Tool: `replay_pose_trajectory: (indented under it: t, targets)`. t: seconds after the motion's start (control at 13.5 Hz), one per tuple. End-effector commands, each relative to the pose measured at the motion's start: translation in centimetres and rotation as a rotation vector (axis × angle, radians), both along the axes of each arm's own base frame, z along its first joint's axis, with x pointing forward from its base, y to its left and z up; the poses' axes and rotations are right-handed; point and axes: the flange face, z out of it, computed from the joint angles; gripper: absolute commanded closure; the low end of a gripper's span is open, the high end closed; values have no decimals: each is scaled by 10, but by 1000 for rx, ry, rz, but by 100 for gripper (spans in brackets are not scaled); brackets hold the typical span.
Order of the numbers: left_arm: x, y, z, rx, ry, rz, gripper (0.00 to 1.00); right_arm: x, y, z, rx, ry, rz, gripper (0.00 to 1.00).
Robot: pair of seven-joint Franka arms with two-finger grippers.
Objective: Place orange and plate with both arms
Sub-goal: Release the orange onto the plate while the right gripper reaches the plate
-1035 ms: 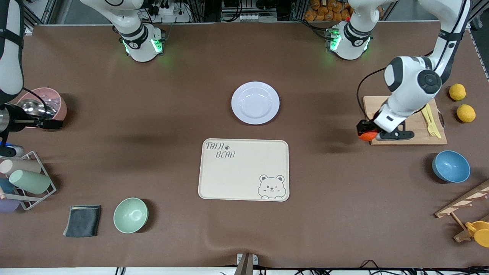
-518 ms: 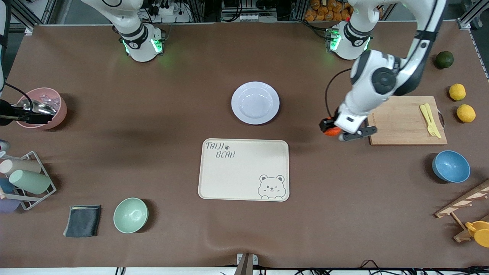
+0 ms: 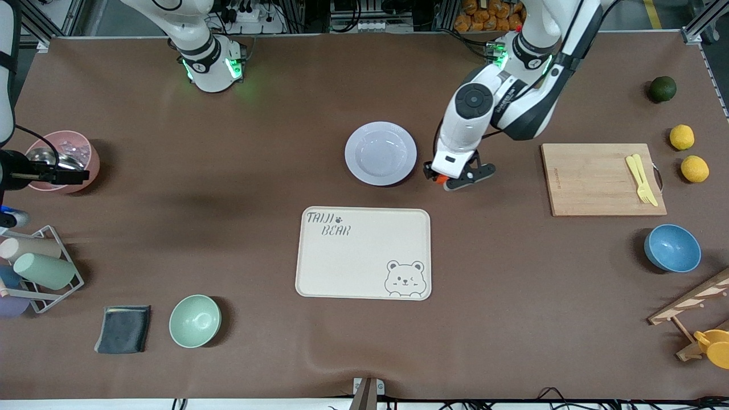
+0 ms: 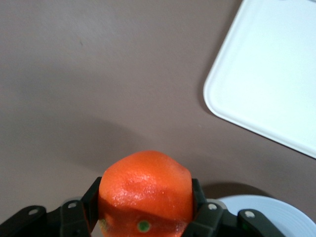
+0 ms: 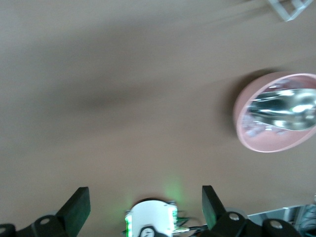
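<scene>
The orange (image 3: 439,179) is held in my left gripper (image 3: 442,177), which is shut on it well above the table, beside the rim of the plate (image 3: 380,153) on the side toward the left arm's end. In the left wrist view the orange (image 4: 145,190) sits between the black fingers (image 4: 203,217) of the left gripper (image 4: 145,210). The plate's rim (image 4: 276,212) and a corner of the tray (image 4: 266,79) also show there. The pale lavender-white plate is empty. My right gripper (image 3: 77,173) is open and empty by the pink bowl (image 3: 85,149); its fingers stand wide apart in the right wrist view (image 5: 144,205).
The cream bear tray (image 3: 363,252) lies nearer the camera than the plate. A wooden cutting board (image 3: 592,179) with yellow cutlery, two lemons (image 3: 682,136), a dark green fruit (image 3: 662,89) and a blue bowl (image 3: 672,247) are toward the left arm's end. A green bowl (image 3: 195,320), a grey cloth (image 3: 123,328) and a cup rack (image 3: 40,270) are toward the right arm's end.
My left gripper has carried the orange from the edge of the cutting board across the table to beside the plate. The right arm has shifted only slightly near the pink bowl.
</scene>
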Motion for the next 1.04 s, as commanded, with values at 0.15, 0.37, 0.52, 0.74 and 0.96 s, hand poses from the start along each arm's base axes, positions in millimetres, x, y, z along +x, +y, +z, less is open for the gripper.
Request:
replay_pose_trajectory:
  t: [0.15,0.37,0.52,0.74,0.96]
  targets:
    - [-18,-54,-24,10,32,55,100,5,-6,-67,260,77,-111,0]
    - [-22,-63,-26,22,15,52,100,-2,13,-85,332,112,-125,0]
    - [-24,-71,-25,16,14,57,100,-11,26,-105,430,138,-170,0]
    - [-28,-82,-25,7,13,47,100,-19,42,-117,464,139,-183,0]
    - [-39,-100,-25,0,13,25,100,-26,69,-132,457,108,-175,0]
